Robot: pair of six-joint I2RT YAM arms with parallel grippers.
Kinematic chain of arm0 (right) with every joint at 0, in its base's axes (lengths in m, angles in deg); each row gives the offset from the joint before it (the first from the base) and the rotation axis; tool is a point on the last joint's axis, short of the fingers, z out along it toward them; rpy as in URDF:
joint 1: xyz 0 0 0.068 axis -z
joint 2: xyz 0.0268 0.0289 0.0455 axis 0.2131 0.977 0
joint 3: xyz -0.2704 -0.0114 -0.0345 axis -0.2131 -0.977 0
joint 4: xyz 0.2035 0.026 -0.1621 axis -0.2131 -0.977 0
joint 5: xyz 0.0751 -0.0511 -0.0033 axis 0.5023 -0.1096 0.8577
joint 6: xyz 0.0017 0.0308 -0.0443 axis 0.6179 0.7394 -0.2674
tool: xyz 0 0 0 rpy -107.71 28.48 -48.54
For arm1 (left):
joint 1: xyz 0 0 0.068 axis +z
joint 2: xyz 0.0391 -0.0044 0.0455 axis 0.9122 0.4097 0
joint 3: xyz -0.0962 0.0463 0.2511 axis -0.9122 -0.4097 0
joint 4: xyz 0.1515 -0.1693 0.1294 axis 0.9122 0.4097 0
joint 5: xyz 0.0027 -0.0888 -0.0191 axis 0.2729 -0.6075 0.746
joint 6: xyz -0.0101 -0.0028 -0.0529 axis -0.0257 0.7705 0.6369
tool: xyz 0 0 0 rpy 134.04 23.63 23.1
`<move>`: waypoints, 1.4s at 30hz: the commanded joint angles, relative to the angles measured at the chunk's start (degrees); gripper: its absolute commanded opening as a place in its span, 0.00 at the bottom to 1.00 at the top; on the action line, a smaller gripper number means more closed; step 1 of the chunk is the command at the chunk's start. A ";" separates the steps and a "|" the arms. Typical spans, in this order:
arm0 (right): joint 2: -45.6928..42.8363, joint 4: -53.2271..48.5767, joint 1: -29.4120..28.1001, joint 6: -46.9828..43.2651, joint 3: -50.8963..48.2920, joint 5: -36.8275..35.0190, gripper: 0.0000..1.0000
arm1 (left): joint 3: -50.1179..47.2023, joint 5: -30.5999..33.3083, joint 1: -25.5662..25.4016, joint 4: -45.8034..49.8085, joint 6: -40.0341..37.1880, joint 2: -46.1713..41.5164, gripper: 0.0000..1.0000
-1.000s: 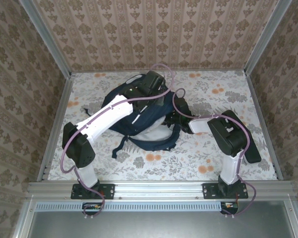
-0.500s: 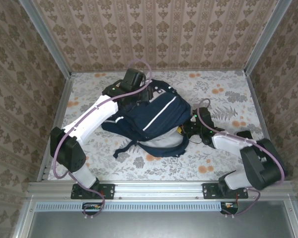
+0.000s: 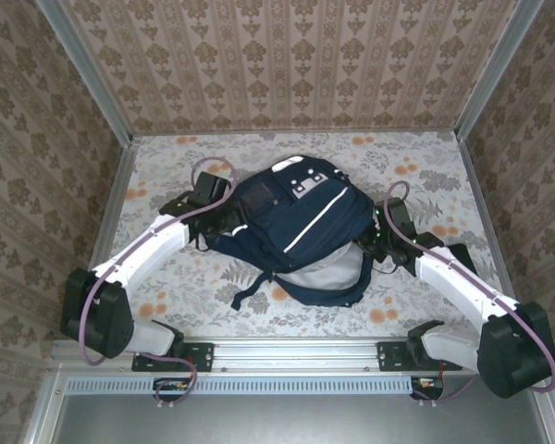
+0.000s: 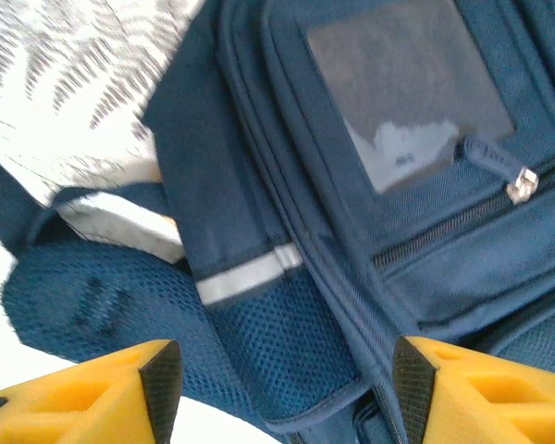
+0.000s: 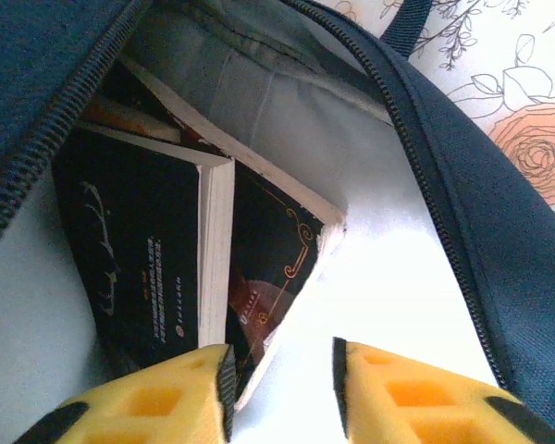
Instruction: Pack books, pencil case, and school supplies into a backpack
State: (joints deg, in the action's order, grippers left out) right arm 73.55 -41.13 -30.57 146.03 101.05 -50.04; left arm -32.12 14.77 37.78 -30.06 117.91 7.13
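Broadly, the packing looks well advanced. A large navy backpack (image 3: 296, 217) with a white diagonal stripe lies flat in the middle of a floral-patterned surface (image 3: 425, 310), with one robot arm on each side of it.

My right hand (image 5: 282, 384) is at the backpack's right edge, pointing into the unzipped main compartment. Its yellow fingers are only slightly parted. Pale lining shows in the gap and I see nothing pinched between them. Just beyond the fingertips, inside the backpack, two of the books lean together: a black book (image 5: 129, 268) with pale lettering and a dark reddish-brown book (image 5: 273, 264) with a gold ornament. A thin orange edge peeks out behind them, possibly the third book, though I cannot be sure.

My left hand (image 4: 285, 365) is at the backpack's left edge, above its mesh side pocket. Its fingers are spread wide and grip nothing.

I judge the books as packed. I cannot confirm the pencil case from these views. The zip (image 5: 444, 185) gapes open, so closing the compartment probably remains.
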 commanded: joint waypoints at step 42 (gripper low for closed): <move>12.16 0.83 8.51 -14.41 3.84 11.65 0.51 | -9.64 -8.75 -2.36 -12.59 12.26 2.82 0.64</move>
State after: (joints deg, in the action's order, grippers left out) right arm 82.43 -46.16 -21.87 132.11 103.60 -44.40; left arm -41.06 6.88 35.92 -40.93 127.92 11.56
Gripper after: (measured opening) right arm 0.519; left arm 0.639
